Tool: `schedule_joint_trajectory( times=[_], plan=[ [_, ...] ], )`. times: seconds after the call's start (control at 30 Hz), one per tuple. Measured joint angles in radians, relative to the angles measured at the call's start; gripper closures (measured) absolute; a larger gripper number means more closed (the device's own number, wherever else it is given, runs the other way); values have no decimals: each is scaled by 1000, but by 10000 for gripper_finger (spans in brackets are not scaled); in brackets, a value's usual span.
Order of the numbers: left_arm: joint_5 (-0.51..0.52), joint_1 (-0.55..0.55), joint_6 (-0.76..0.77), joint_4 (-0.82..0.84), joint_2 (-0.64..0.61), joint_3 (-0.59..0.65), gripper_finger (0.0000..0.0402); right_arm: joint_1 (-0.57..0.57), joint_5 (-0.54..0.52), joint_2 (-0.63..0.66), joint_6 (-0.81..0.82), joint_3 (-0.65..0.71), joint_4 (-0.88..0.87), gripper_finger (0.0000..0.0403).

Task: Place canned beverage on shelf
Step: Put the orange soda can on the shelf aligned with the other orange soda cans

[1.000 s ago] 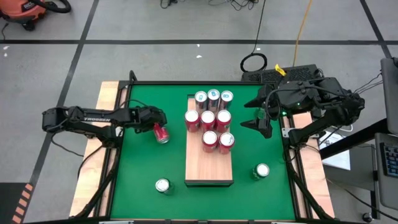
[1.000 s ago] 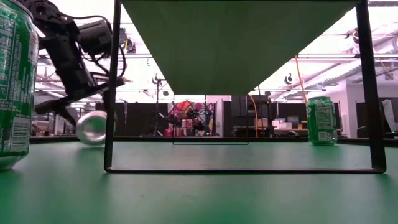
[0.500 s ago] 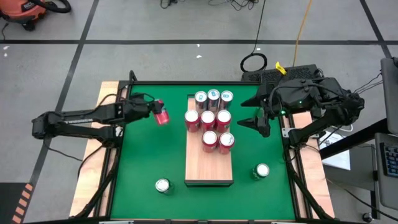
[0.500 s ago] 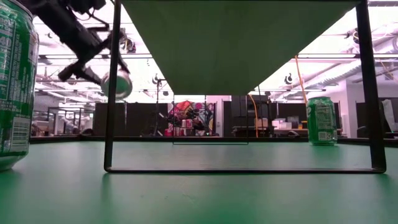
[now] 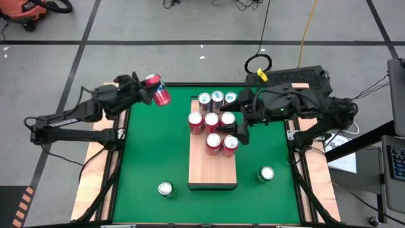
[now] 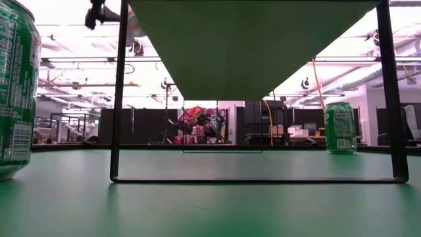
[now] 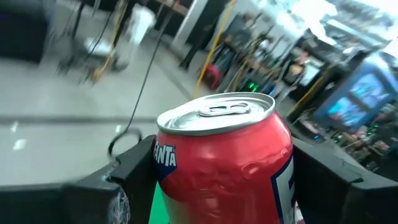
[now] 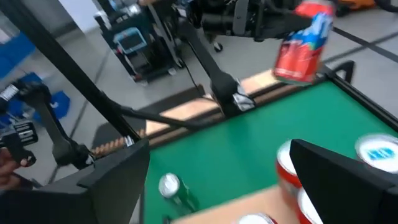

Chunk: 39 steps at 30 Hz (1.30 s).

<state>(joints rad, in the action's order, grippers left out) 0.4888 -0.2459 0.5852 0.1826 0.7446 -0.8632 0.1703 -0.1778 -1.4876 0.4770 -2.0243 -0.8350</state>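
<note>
A red canned beverage hangs high over the table's far left corner with my left gripper shut on it; the left wrist view shows the can between both fingers. The shelf, a pale wooden block on a dark frame, carries several cans at its far end. My right gripper hovers open beside those cans, at the shelf's right edge, with nothing between its fingers. My left gripper pinches the can's side wall between its two fingers, a little below the top rim. The fingers come level from the table's left. The can is lifted clear of the table, nearly upright, its top up and slightly tilted.
Two green cans stand on the green table, one near left and one near right of the shelf. In the low view the shelf's underside spans the middle, green cans on either side.
My left gripper has risen steeply from the table with the red can, drifting toward the far edge, and has rolled; the can, which lay on its side, now stands nearly upright in the air. My right gripper has moved toward the table's left, up to the shelf's cans.
</note>
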Motion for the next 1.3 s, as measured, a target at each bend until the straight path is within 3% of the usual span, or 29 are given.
schedule_joint_trajectory(
  times=[0.27,0.6,0.77,1.03,1.3],
  plan=[
    [-40,14,-209,-117,21,-129,121,-15,21,-72,-3,0,178,26],
    [-97,164,-480,-337,132,-222,121,-73,18,-116,-132,0,312,26],
    [-89,235,-548,-371,218,-262,121,-93,13,-145,-266,0,384,26],
    [-81,302,-603,-386,321,-339,121,-106,-109,-189,-285,0,379,25],
    [-85,334,-631,-383,350,-377,121,-110,-161,-196,-318,1,383,25]
  ],
)
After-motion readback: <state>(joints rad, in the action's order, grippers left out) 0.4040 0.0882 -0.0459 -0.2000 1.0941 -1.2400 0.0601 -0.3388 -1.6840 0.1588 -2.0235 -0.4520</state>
